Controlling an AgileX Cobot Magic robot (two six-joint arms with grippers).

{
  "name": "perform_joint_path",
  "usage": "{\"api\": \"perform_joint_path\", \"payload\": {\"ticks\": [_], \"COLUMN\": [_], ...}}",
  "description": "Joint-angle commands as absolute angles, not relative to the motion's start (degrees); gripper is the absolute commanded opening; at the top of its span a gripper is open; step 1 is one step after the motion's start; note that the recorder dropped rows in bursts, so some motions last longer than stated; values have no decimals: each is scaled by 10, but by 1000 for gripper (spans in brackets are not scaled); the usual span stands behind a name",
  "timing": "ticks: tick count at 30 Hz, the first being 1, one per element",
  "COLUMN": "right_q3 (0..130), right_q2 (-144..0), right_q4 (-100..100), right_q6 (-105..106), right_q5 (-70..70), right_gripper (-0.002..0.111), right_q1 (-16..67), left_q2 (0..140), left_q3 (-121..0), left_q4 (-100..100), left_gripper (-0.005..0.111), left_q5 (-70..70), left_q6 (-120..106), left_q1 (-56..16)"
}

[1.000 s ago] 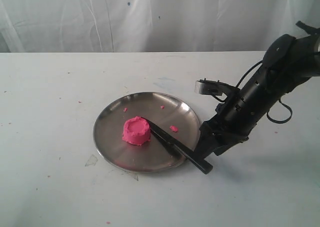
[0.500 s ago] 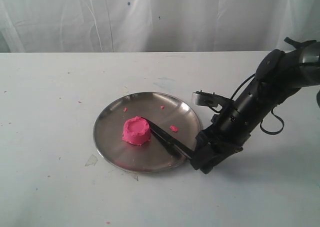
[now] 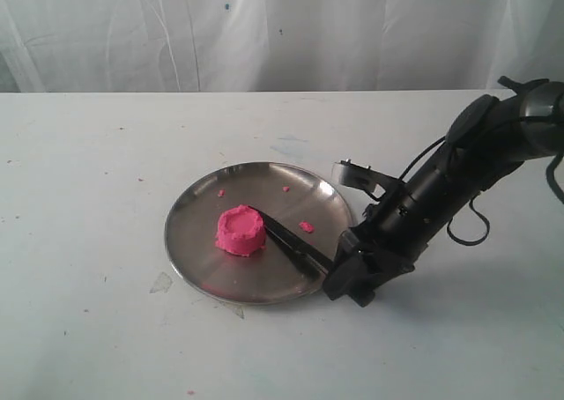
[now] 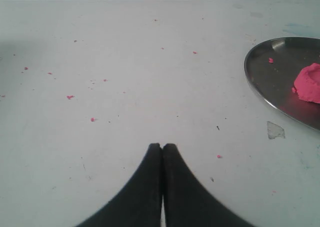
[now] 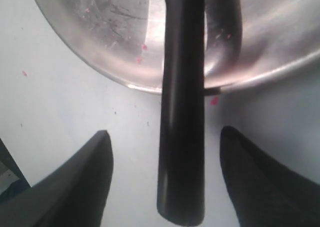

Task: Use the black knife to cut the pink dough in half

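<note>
The pink dough (image 3: 240, 230) is a squat round lump with a dented top, sitting in the steel plate (image 3: 198, 215). The black knife (image 3: 286, 240) lies with its tip against the dough and its handle out over the plate's rim. My right gripper (image 3: 347, 285) is open and straddles that handle (image 5: 182, 152), one finger on each side with a gap to the handle. Far from the plate, my left gripper (image 4: 162, 146) is shut on nothing above bare table; the dough (image 4: 309, 83) shows at that view's edge.
Small pink crumbs (image 3: 306, 226) lie in the plate and scattered on the white table (image 3: 106, 153). A pale curtain hangs behind the table. A scrap of clear film (image 3: 160, 283) lies beside the plate's near left rim.
My right arm has come down and leftward along the knife, so its open fingers now stand around the handle end. The knife, dough and plate have not moved.
</note>
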State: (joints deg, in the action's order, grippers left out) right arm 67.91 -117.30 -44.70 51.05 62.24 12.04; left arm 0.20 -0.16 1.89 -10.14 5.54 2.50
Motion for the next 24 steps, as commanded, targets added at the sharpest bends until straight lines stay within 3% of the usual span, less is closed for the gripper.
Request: {"api": "perform_joint_path", "payload": {"ticks": [1,7,18,24], "right_q3": [679,679,679,679], "right_q2": [-1191,-1208,-1219,-1208], "right_q4": [-474,-491,-491,-491], "right_q6": [527,539,520,515], "right_q5": [642,642,628,628], "right_gripper": [58,52,0,0], "right_q1": [120,120,120,120], "left_q2": [0,0,0,0], "left_q3": [0,0,0,0], "left_q4": [20,20,20,20], "left_gripper": [0,0,0,0], "left_q5": [-99,-99,-99,-99], "left_q6": [56,56,56,56], "left_q1": [27,27,27,27]}}
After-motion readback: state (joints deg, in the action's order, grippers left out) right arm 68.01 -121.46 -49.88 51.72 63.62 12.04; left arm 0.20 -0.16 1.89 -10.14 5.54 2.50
